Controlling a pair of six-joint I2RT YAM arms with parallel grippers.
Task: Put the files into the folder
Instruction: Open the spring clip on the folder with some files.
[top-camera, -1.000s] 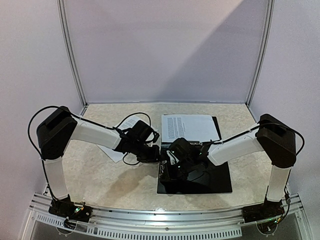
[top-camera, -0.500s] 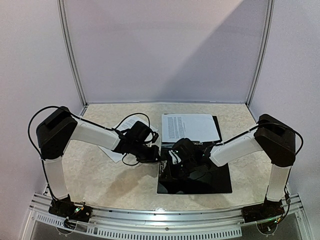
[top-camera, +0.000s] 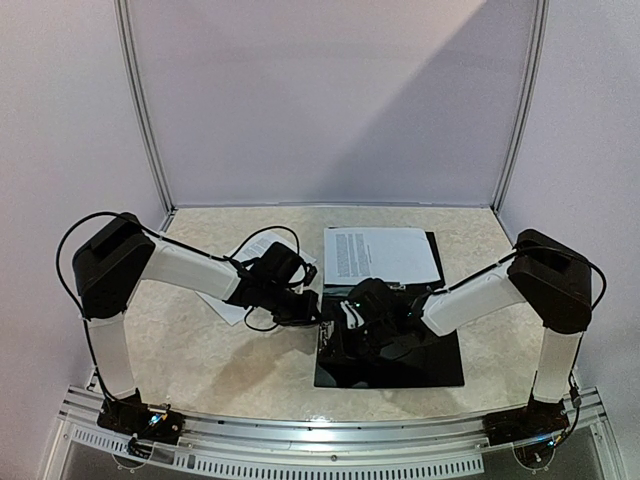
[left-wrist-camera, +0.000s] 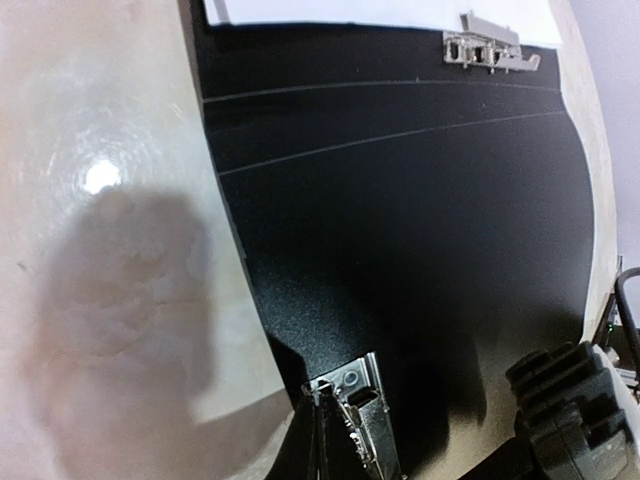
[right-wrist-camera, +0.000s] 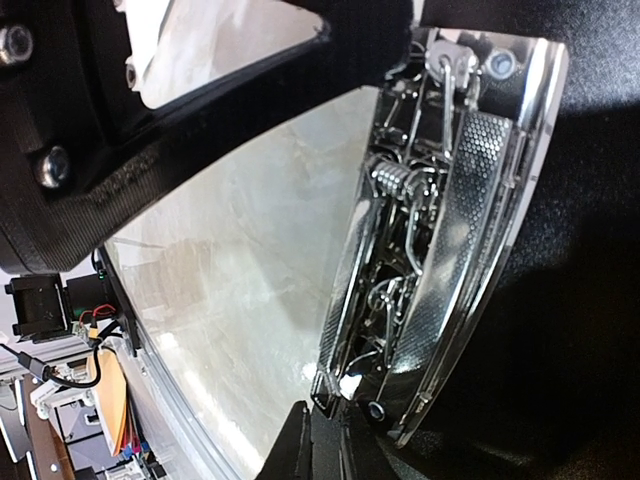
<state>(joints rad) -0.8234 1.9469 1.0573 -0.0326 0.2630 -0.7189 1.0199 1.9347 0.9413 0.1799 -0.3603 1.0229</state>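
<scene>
The black folder (top-camera: 432, 362) lies open on the table. The white printed files (top-camera: 380, 255) lie on its far half. A metal clip (top-camera: 328, 345) sits at the folder's near left edge. My left gripper (top-camera: 311, 313) is shut. In the left wrist view its tips (left-wrist-camera: 322, 425) touch the near corner of that clip (left-wrist-camera: 368, 405) on the black folder (left-wrist-camera: 400, 220). My right gripper (top-camera: 342, 322) reaches the clip from the right. In the right wrist view, the right gripper's part-open tips are at the lower end of the clip (right-wrist-camera: 440, 230).
A loose printed sheet (top-camera: 246, 250) lies on the table left of the folder, partly under my left arm. A second metal clip (left-wrist-camera: 487, 50) sits by the files' edge (left-wrist-camera: 350, 10). Both wrists crowd the folder's left edge. An aluminium rail (top-camera: 320, 442) runs along the near side.
My right wrist has turned slightly at the clip. The left gripper has closed the last bit. Folder and files stay in place.
</scene>
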